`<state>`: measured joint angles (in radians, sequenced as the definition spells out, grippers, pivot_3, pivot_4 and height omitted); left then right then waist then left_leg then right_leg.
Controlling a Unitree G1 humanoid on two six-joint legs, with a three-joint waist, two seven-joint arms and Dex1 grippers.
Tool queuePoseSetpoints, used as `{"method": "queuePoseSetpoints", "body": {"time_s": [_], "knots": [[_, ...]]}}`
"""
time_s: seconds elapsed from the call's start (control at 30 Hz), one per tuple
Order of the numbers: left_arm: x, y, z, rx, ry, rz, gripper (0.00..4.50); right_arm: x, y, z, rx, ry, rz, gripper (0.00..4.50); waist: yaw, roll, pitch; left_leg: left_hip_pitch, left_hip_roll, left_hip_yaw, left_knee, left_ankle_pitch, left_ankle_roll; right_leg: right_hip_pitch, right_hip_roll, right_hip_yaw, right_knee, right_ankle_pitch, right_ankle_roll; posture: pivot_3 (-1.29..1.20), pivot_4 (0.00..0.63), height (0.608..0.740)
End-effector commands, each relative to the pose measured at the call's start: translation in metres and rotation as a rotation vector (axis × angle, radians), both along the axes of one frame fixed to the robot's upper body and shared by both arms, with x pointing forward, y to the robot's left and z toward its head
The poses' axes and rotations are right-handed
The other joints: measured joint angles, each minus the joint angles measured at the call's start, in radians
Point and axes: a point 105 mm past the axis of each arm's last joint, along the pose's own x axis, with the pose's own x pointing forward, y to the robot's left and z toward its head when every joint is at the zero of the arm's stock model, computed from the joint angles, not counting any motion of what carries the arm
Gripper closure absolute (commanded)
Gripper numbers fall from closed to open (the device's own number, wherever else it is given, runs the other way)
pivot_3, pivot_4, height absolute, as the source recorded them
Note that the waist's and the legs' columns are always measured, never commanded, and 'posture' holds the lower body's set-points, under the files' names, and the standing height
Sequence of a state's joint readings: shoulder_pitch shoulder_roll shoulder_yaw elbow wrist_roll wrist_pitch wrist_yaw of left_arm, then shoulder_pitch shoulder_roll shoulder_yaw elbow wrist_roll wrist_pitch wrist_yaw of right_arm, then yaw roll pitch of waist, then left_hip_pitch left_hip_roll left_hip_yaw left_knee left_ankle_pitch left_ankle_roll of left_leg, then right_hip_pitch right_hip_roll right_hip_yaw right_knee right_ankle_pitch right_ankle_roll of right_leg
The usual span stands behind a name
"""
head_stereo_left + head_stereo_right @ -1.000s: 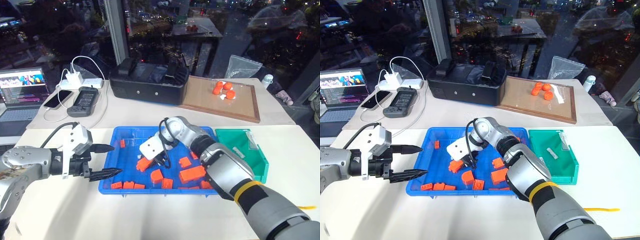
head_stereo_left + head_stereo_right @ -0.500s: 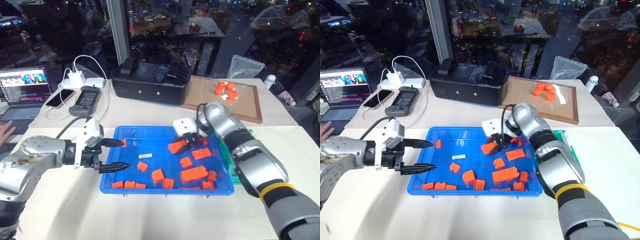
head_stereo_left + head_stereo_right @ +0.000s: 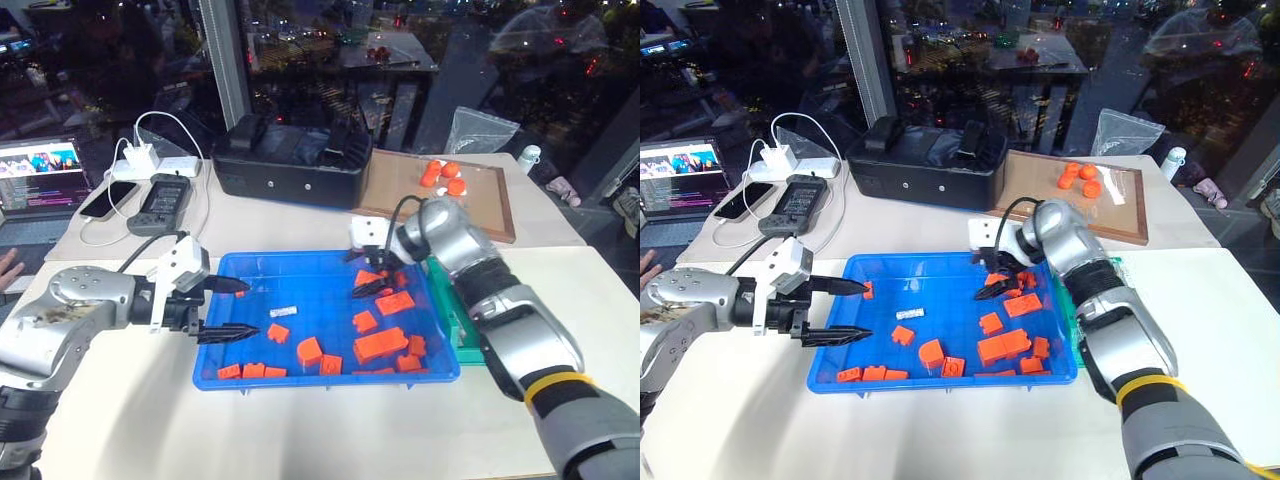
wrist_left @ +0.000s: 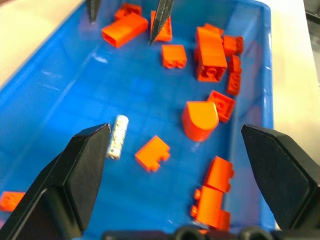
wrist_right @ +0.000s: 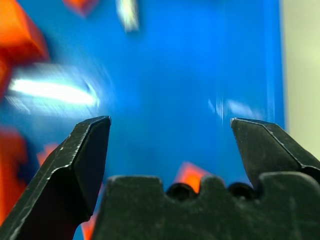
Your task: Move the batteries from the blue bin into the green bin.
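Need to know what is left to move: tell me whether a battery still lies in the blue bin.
Yes, one battery lies on the floor of the blue bin, among the orange blocks.

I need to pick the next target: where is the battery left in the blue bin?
The battery lies on the floor of the blue bin, left of centre, near the left gripper, beside a small orange block.

Blue bin (image 3: 330,376) glossy smooth plastic; battery (image 4: 116,136) silvery metal, rough-speckled; orange blocks (image 4: 200,119) smooth plastic.
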<state>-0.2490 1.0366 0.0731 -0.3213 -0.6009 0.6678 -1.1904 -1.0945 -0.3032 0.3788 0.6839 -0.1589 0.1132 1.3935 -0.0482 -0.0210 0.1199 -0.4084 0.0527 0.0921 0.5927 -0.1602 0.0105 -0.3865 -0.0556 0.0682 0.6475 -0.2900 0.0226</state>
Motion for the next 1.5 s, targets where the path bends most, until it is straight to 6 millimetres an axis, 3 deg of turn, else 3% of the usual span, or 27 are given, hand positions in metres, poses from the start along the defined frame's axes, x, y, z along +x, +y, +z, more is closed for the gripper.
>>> {"method": "queuePoseSetpoints", "body": {"time_s": [0.03, 0.33, 0.43, 0.57, 0.77, 0.9, 1.03, 1.2, 1.4, 1.5], "knots": [[0.0, 0.007, 0.013, 0.032, -0.067, 0.013, 0.0, -0.001, 0.026, 0.0, 0.063, -0.03, -0.016, 0.02, 0.005, 0.0, 0.0, 0.0, 0.0, 0.0, 0.0, 0.0, 0.0, 0.0, 0.0, 0.0, 0.0, 0.0, 0.0, 0.0, 0.15, 0.74], [-0.004, 0.008, 0.014, 0.038, -0.075, 0.031, 0.0, 0.01, 0.035, -0.042, 0.026, -0.026, -0.12, 0.02, 0.028, -0.003, 0.0, 0.0, -0.001, 0.001, 0.002, 0.001, -0.001, -0.001, -0.005, -0.003, -0.003, 0.0, 0.0, 0.0, 0.15, 0.74], [-0.004, 0.008, 0.014, 0.036, -0.077, 0.032, 0.0, 0.004, 0.04, -0.053, 0.031, 0.004, -0.107, 0.67, 0.026, -0.003, 0.0, -0.001, -0.001, 0.001, 0.0, 0.001, -0.001, 0.0, -0.004, -0.003, -0.002, 0.0, 0.0, 0.0, 0.15, 0.74], [-0.002, 0.006, 0.014, 0.032, -0.08, 0.029, 0.0, -0.001, 0.044, -0.06, 0.033, 0.021, -0.098, 2.05, 0.015, -0.003, 0.0, 0.0, 0.0, 0.001, -0.001, 0.001, -0.001, 0.0, -0.002, -0.003, -0.001, 0.0, -0.001, 0.0, 0.15, 0.74], [0.003, 0.003, 0.016, 0.016, -0.087, 0.014, 0.0, 0.0, 0.036, -0.041, 0.071, -0.005, -0.088, 4.13, 0.011, -0.003, 0.0, 0.0, -0.001, 0.0, -0.001, 0.001, -0.001, 0.001, -0.003, -0.003, 0.0, 0.0, -0.001, 0.0, 0.15, 0.74], [0.008, 0.0, 0.019, -0.008, -0.099, 0.001, 0.0, -0.003, 0.017, -0.013, 0.128, 0.004, -0.104, 4.25, 0.018, -0.003, 0.0, -0.001, -0.001, 0.0, 0.0, 0.001, -0.001, 0.0, -0.003, -0.003, -0.001, 0.0, 0.0, 0.0, 0.15, 0.74], [0.016, -0.008, 0.026, -0.059, -0.115, -0.023, 0.0, -0.009, -0.024, 0.032, 0.233, 0.028, -0.176, 4.25, 0.027, -0.003, 0.0, -0.002, -0.001, 0.0, 0.0, 0.001, -0.001, -0.001, -0.002, -0.003, -0.001, 0.0, 0.0, 0.0, 0.15, 0.74], [0.029, -0.024, 0.035, -0.144, -0.127, -0.079, 0.0, -0.006, -0.122, 0.073, 0.208, -0.077, -0.438, 4.25, 0.048, -0.003, 0.0, -0.004, -0.002, 0.003, 0.002, 0.001, -0.001, 0.0, -0.003, -0.006, -0.003, 0.0, 0.0, 0.0, 0.15, 0.74], [0.046, -0.039, 0.039, -0.191, -0.14, -0.094, 0.0, -0.019, -0.202, 0.09, 0.127, -0.164, -0.703, 4.25, 0.039, -0.003, 0.0, -0.006, -0.002, 0.004, 0.002, 0.001, -0.001, 0.0, -0.003, -0.005, -0.006, 0.0, 0.001, 0.0, 0.15, 0.74], [0.054, -0.044, 0.037, -0.186, -0.15, -0.095, 0.0, -0.029, -0.23, 0.074, 0.015, -0.176, -0.797, 4.25, 0.034, -0.003, 0.0, -0.006, -0.003, 0.004, 0.002, 0.001, -0.001, 0.0, -0.003, -0.004, -0.006, 0.0, 0.001, 0.0, 0.15, 0.74]]}}
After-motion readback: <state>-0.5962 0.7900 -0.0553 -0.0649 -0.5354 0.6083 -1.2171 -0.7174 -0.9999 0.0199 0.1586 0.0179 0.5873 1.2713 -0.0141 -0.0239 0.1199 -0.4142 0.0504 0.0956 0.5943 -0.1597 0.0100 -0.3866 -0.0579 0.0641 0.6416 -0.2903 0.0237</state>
